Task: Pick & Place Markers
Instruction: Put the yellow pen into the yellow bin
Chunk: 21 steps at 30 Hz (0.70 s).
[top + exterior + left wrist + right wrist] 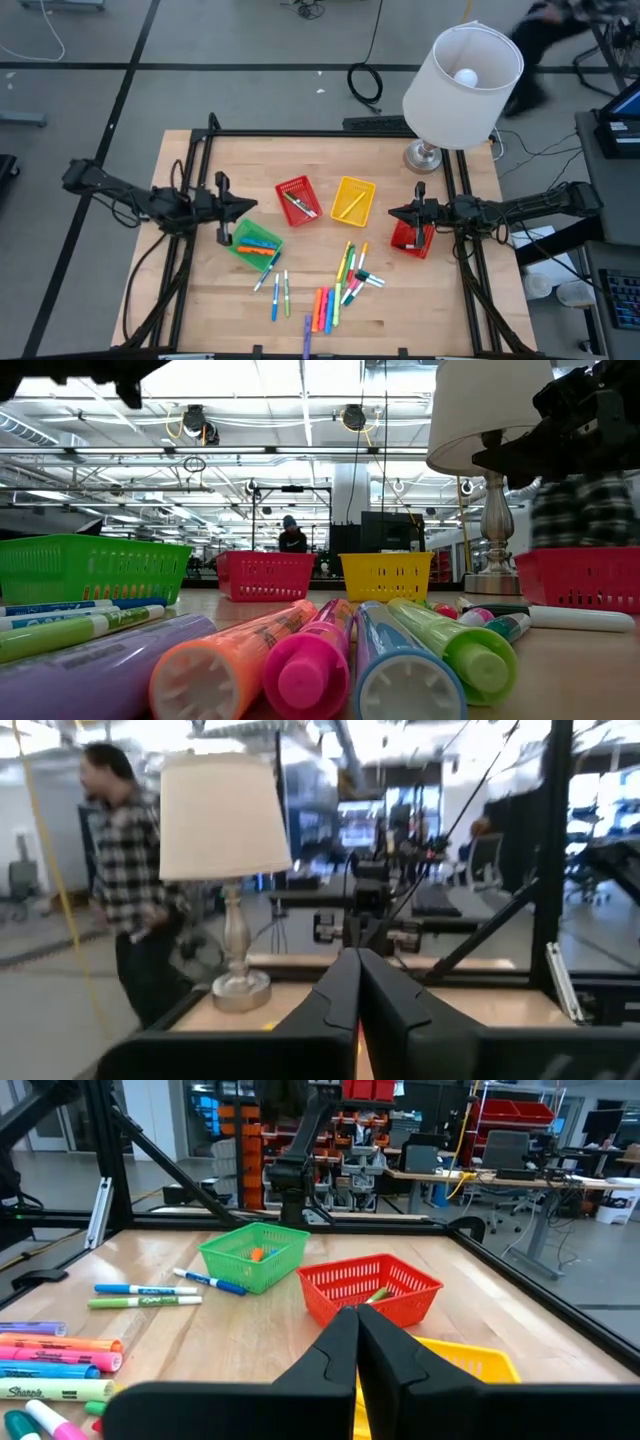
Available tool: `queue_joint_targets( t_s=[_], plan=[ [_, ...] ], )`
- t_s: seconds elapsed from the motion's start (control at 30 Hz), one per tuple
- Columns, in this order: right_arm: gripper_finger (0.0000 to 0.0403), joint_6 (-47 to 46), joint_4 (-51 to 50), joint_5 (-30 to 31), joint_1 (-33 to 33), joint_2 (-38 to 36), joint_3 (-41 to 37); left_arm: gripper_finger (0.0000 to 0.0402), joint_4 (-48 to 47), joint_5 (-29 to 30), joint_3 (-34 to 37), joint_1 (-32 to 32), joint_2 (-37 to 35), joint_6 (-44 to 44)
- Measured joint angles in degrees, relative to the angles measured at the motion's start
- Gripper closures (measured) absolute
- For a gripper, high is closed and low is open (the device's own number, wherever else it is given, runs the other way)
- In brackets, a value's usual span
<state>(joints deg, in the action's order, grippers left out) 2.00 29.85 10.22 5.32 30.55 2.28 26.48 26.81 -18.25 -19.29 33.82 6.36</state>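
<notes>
Several markers (pixel 335 290) in orange, pink, blue, green and yellow lie loose near the table's near edge, close up in the low view (pixel 330 660) and also in the right wrist view (pixel 60 1355). The green basket (pixel 253 243) holds orange and blue markers. The middle red basket (pixel 297 200) and the yellow basket (pixel 352 198) each hold a marker or two. My left gripper (pixel 250 207) hovers shut, level, beyond the green basket's far side. My right gripper (pixel 392 212) hovers shut beside a second red basket (pixel 412 238), pointing left toward the yellow basket (pixel 470 1365).
A lamp (pixel 460 75) stands on its metal base (pixel 425 155) at the table's far right corner. A dark frame rail runs around the table edges. A person in a plaid shirt (pixel 125 870) stands beyond the table's right side. Bare wood lies between the baskets and the loose markers.
</notes>
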Motion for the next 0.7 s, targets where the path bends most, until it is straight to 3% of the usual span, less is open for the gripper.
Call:
queue_joint_targets(
  t_s=[0.23, 0.7],
  plan=[
    [0.0403, 0.2, 0.0, 0.0, 0.0, 0.0, 0.0, 0.0385, -15.0, 3.3, -13.2, 0.0, 10.3, -7.9],
    [0.0403, 0.2, 2.4, 0.0, 0.0, 0.0, 0.0, 0.0397, -30.9, 2.1, -38.6, 0.0, 40.2, -17.6]
  ],
)
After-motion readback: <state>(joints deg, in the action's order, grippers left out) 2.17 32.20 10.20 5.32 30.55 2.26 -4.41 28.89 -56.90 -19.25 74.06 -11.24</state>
